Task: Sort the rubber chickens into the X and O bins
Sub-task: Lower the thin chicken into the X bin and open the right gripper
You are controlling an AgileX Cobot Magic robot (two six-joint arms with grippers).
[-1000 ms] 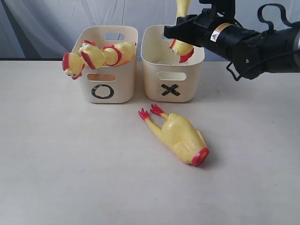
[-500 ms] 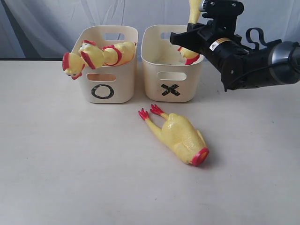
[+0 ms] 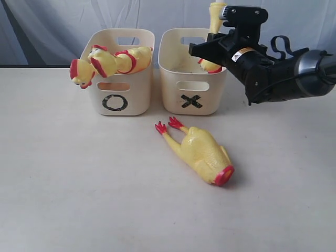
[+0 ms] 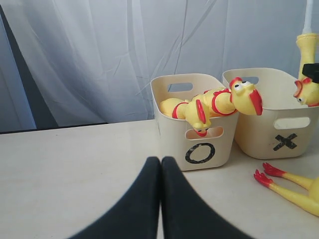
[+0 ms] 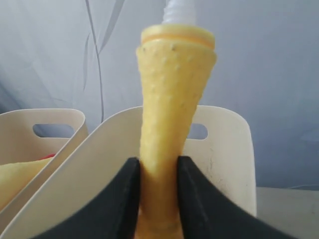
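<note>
Scene from the exterior camera: shows right end effector (image 3: 209, 46) over the X bin (image 3: 191, 100), pinching the head-and-neck piece (image 3: 215, 16) neck up, head down at the bin's rim on the arm's side; cannot tell whether fully inside; finds two whole chickens (image 3: 113, 60) draped across the O bin (image 3: 115, 100), one head hanging outside; leaves the headless body (image 3: 202, 152) lying on the surface (image 3: 79, 210) just before the X bin.

Left wrist camera: shows left end effector (image 4: 160, 199) pressed together, empty, high over the surface, well apart from both bins.

Right wrist camera: shows pads (image 5: 124, 199) against both sides of the yellow neck, white stick (image 5: 179, 7) on top, X bin wall behind.

Risk, by judgement: may catch the rim on release, given a head so close to the edge, and tip outside; may cling to one pad and ride back out.
</note>
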